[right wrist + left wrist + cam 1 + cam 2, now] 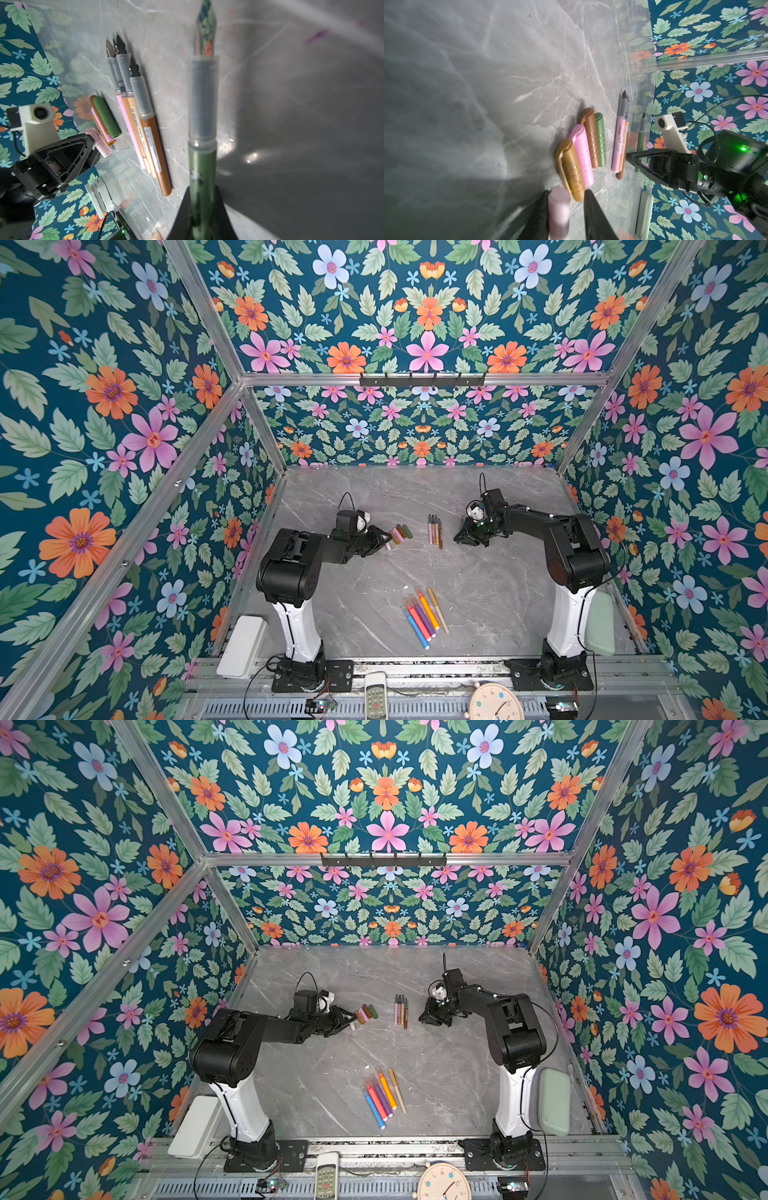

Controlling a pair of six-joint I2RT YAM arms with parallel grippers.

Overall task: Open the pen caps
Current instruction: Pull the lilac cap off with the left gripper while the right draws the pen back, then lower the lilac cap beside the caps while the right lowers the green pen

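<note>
Caps and pens on marble table (pixel 415 564) between left hand (pixel 565 195), slack round pale cap (pixel 558 207), and right hand (pixel 202 191) gripping green pen (pixel 202 166).

With the grey marble table (pixel 457 1073) read as a clock face and twelve at the floral back wall (pixel 386 915), the left gripper (pixel 348 1021) lies low at ten o'clock, its tip at a pale pink cap (pixel 353 1026). Just beyond it, at eleven, four pen caps (pixel 366 1012) lie side by side, touching: tan, pink, brown, green. At twelve a tight bundle of uncapped pens (pixel 400 1009) points toward the wall. The right gripper (pixel 430 1016) sits at one o'clock, near them but apart; its jaws are closed on a green pen. At six, capped pens (pixel 382 1096) fan out: blue, red, purple, orange, tan.
</note>
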